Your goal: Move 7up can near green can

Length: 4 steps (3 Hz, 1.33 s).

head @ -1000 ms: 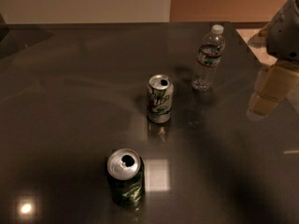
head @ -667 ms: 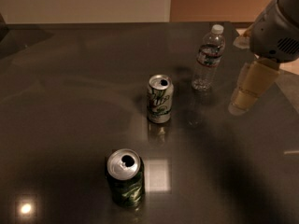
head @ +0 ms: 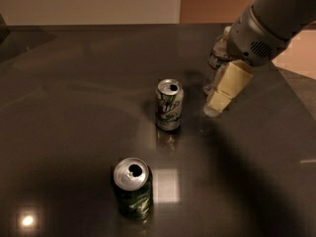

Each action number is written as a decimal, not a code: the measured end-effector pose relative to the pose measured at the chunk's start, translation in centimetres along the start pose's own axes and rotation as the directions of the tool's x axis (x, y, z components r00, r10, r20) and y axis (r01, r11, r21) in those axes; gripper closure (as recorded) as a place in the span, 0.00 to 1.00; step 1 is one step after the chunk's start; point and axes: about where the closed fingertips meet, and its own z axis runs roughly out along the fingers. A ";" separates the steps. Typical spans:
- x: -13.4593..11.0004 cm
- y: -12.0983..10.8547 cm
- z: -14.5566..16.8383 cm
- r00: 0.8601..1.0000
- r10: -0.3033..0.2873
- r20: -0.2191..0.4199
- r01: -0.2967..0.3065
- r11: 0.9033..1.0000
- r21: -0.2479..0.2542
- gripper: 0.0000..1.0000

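The 7up can (head: 169, 105) stands upright near the middle of the dark table (head: 74, 107), pale with a green swirl logo and an open silver top. The green can (head: 133, 188) stands upright nearer the front, left of the 7up can and well apart from it. My gripper (head: 217, 105) hangs from the grey arm (head: 269, 26) at the right, its pale fingers (head: 228, 85) pointing down just right of the 7up can, not touching it.
A clear water bottle (head: 218, 58) stands behind the gripper, mostly hidden by the arm. The table's right edge (head: 296, 98) runs close behind the arm. Light glare spots lie on the tabletop at the front left.
The arm and gripper have moved left, from the right edge toward the 7up can, now covering the water bottle. Both cans have stayed put.
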 end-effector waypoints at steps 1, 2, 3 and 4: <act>-2.0 0.5 1.3 0.999 -0.015 0.039 0.016 0.999 -0.029 0.00; -3.6 0.9 3.6 0.997 -0.048 0.066 0.051 0.998 -0.039 0.00; -4.7 0.6 6.0 0.994 -0.070 0.083 0.073 0.996 -0.041 0.00; -5.2 0.5 7.5 0.992 -0.083 0.092 0.087 0.995 -0.043 0.00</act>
